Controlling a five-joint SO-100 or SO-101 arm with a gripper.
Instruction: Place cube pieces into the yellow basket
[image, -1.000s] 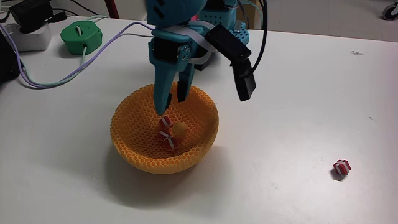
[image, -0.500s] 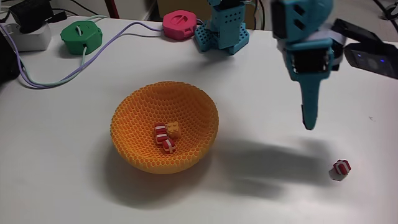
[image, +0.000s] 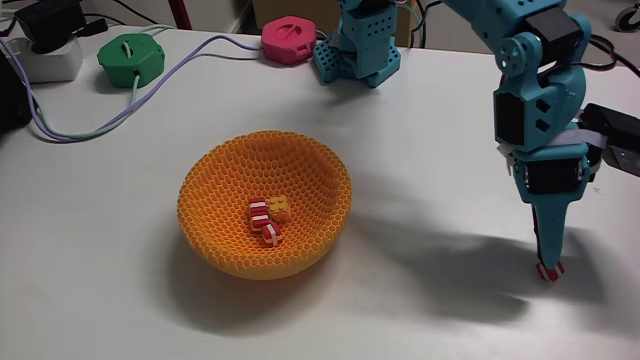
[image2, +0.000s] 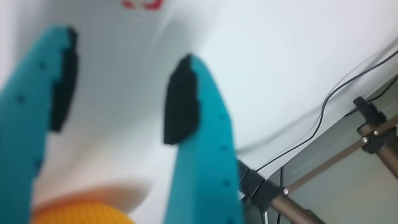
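a: swung from above the yellow basket (image: 208, 236) out to the right of the fixed view, the arm now stands its gripper (image: 548, 268) tip-down over the last red-striped cube (image: 548, 270), which sits on the bare white table (image: 420, 300) well apart from the basket.

b: and the jaws?

a: spread apart in the wrist view, the two teal fingers (image2: 199, 130) with dark pads showing white table between them, the cube a red blur at the top edge (image2: 142, 4). nothing is held.

b: what's already in?

a: three red-striped pieces (image: 264, 220) and the yellow-orange studded one (image: 282, 207) are visible at the basket's bottom; whether others lie beneath them cannot be told.

b: so how should the pickup go?

a: likely best to centre the cube between the fingers first, since it looks off toward the fingertips, then lower until the pads flank it and close gently. a piece that small could squirt sideways if only one pad touches it.
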